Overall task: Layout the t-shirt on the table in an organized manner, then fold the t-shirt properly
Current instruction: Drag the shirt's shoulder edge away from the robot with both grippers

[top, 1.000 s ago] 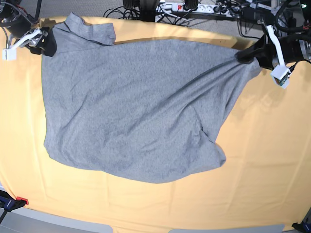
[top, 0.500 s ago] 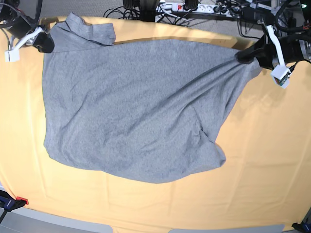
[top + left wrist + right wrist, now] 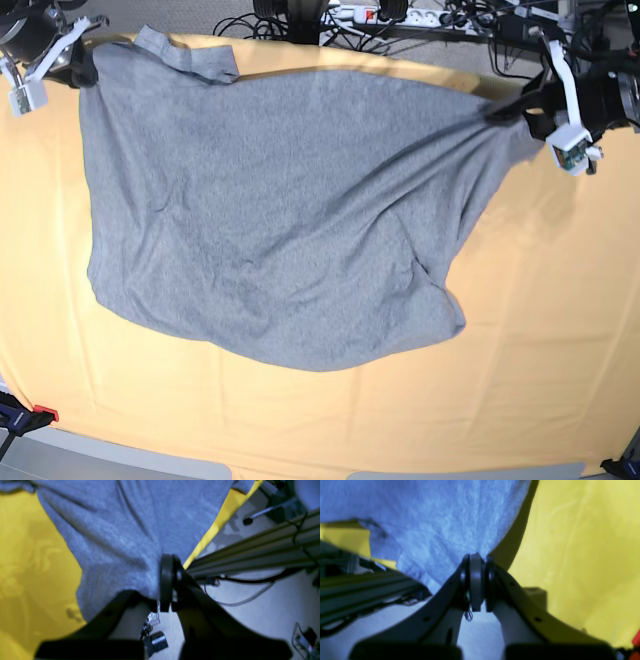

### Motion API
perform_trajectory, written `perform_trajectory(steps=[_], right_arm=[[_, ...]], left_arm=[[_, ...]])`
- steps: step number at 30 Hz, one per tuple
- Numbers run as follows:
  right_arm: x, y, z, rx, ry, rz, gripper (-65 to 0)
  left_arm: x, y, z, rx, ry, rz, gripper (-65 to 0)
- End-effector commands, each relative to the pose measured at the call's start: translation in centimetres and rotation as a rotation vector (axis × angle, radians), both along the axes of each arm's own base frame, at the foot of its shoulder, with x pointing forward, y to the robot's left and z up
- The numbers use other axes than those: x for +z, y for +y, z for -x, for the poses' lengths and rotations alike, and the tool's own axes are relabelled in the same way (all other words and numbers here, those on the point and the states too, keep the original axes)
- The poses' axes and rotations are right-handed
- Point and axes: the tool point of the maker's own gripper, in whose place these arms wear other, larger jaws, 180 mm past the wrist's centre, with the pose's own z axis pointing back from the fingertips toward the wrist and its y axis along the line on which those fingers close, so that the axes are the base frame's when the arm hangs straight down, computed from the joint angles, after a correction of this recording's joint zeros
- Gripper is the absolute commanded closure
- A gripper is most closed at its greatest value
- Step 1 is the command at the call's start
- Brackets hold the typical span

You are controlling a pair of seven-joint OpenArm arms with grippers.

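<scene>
1. Black block lettering nowhere in view on the heather-grey short-sleeved cotton t-shirt; plain grey side up. Collar not made out.
2. Both wrist views blurred close up; fabric weave soft, finger edges smeared.
3. Right gripper partly cut off by the base view's top-left corner; arm behind it mostly out of frame.
4. Left gripper at the base view's right, fingertips buried in bunched cloth there.
5. Count: one t-shirt, two grippers, one wide table covered in pale orange-yellow cloth.
6. T-shirt spread across the table's far half, one short sleeve at the far edge, lower hem sagging in a curve toward the near side, folds radiating from the left gripper's corner.
7. Left gripper: jaws pressed together, pinching a corner of the t-shirt over the table edge.
8. Right gripper: jaws pressed together, pinching the t-shirt edge, table beside it.
</scene>
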Motion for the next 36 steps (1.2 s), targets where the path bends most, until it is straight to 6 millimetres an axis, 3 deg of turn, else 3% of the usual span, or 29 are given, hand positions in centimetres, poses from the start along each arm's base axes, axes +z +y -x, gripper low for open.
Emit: perform_trajectory(steps=[1,7,13,17,26,36], right_arm=[[0.6,-0.3,0.1,0.025,-0.003,0.033,0.0],[0.7,-1.7,1.5,0.082,0.073,0.114,0.0],[0.9,-2.9,2.7,0.094,0.130,0.166,0.0],[1.2,-2.6,3.3,0.110,0.149,0.180,0.0],[1.5,-2.0,4.4,0.148,0.184,0.202,0.0],[1.4,-2.2,4.9,0.148,0.211,0.211,0.0]], left_arm=[[0.7,-0.5,0.4,-0.032,-0.013,0.009,0.0],[0.4,0.1,1.6,-0.083,0.029,-0.057,0.0],[1.9,2.2,0.1,-0.052,-0.042,-0.141,0.0],[2.6,3.1,-0.5,-0.030,-0.076,-0.168,0.0],[0.6,3.0,2.5,-0.039,0.063,-0.161,0.0],[-0.2,3.0,4.0,-0.044,0.130,-0.160,0.0]])
